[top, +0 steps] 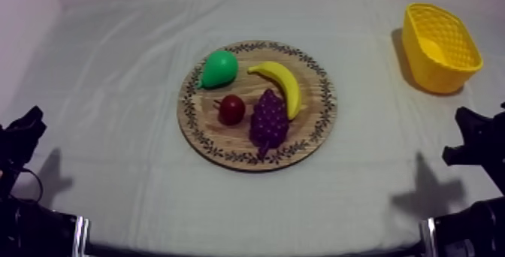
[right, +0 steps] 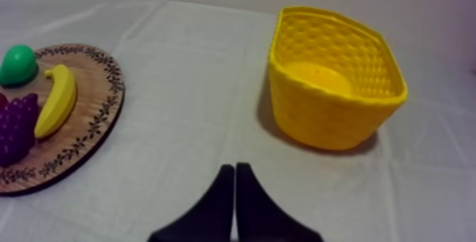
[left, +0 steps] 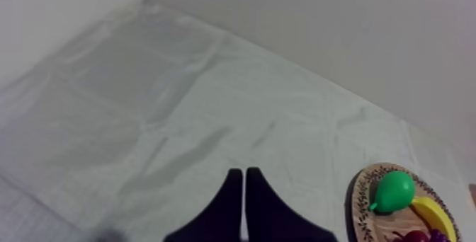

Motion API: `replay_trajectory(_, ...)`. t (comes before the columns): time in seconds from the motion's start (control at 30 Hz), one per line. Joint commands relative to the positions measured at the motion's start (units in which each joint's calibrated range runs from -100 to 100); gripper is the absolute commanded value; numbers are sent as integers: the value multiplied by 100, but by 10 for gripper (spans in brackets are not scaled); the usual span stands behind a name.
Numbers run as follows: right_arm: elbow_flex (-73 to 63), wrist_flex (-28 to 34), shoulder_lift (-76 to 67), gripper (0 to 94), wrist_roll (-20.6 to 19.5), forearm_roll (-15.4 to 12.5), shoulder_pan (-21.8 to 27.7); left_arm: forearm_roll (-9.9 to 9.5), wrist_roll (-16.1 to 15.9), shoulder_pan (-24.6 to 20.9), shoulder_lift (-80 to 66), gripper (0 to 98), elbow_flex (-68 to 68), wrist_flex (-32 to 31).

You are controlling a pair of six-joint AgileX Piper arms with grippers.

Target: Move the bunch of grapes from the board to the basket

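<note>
Setup: a round wooden board with a patterned rim (top: 312,121) sits mid-worktop. It carries four toy fruits: a green plastic pear (top: 219,68) at the far left, a yellow curved banana (top: 282,84) at the far right, a small dark red fruit (top: 231,109) near the middle, and the purple bunch of grapes (top: 268,119).

The grapes lie flat on the near half of the board, between the red fruit and the banana and close beside both. I cannot tell whether they touch. Nothing lies on top of the bunch, so it looks reachable from above.

The yellow lattice-walled plastic basket (top: 437,76) stands upright at the far right of the worktop, well apart from the board. Its mouth faces up and there is nothing inside. That placement favours the right arm for the carry, in my judgement.

Claws: the left claw (left: 244,173) has its black fingers pressed together in a narrow wedge, gripping nothing, and it hangs over bare cloth beside the board. The right claw (right: 234,168) is likewise closed on nothing, just in front of the basket. Both arms sit low at the near edges, so no grasp has begun.

Surface: the grey-white cloth (top: 128,87) is creased in long folds and looks soft and matte. The arms cast shadows onto it.

Room: plain pale walls behind the worktop.
</note>
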Motion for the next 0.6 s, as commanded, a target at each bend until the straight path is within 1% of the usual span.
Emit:
replay_trajectory(0.0, -100, 30, -2, 8, -135, 24, 2, 1, 1, -3, 5, 1, 0, -1)
replay_trajectory(0.07, -248, 57, -2, 13, -263, 44, 19, 1, 2, -3, 5, 1, 0, -1)
replay_trajectory(0.13, -457, 108, -2, 9, -289, -36, 53, 1, 2, -3, 5, 1, 0, -1)
replay_trajectory(0.3, -1307, 491, -8, 9, -124, -424, 85, 1, 3, -3, 5, 1, 0, -1)
replay_trajectory(0.43, -2009, 621, 81, 11, 49, -772, 73, 1, 3, -3, 5, 1, 0, -1)
replay_trajectory(0.57, -2768, 674, 723, 8, 135, -1062, 67, 1, 4, -3, 5, 1, 0, -1)
